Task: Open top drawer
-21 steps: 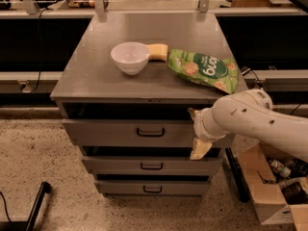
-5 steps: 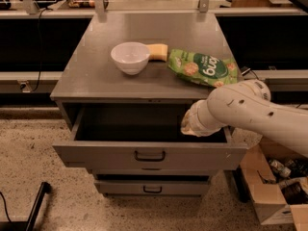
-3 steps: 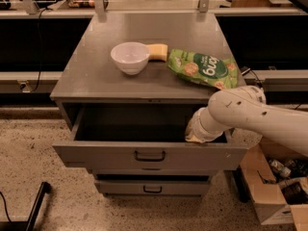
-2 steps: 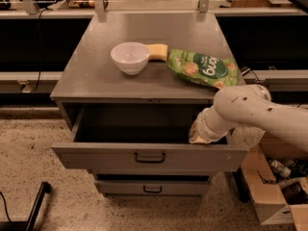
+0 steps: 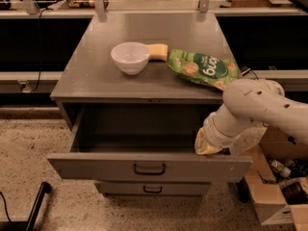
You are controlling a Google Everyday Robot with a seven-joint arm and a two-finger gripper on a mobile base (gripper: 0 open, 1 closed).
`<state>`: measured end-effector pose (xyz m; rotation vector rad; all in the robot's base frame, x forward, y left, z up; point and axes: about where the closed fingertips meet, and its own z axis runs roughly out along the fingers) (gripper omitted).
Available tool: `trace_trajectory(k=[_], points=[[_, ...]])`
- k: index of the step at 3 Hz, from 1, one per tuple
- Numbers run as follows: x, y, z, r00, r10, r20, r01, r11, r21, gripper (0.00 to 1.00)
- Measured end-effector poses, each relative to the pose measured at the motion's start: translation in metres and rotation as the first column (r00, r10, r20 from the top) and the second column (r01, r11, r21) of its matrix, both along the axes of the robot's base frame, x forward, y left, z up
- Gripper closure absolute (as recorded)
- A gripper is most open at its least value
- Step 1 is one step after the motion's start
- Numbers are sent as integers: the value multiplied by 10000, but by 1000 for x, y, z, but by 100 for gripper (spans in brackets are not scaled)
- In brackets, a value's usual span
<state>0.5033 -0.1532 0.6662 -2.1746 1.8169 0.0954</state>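
Camera view: the wide grey metal top drawer (image 5: 96, 165) is being seen pulled out. The cream-tipped gripper (image 5: 208, 147) is being held inside its right end, behind the front panel; its grip cannot be told. A white bowl (image 5: 130, 57) and a green snack bag (image 5: 202, 69) are lying on the grey cabinet top (image 5: 91, 81).

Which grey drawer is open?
The wide grey metal top drawer, right under the tabletop: it is pulled far out and shows its inside. The grey drawer front below sits back underneath. The gripper is inside the open drawer's right end.

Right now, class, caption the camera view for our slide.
Top drawer stands open beneath bowl and snack bag; pincer at its right inner corner.
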Motion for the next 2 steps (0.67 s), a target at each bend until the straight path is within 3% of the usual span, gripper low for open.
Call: trace_trajectory(k=[1,2], points=[[-40,1,9,9939,876,-667,-880,9961,-24,100],[-81,10,24,9733,1873,-1327,-1823,9820,496,100]])
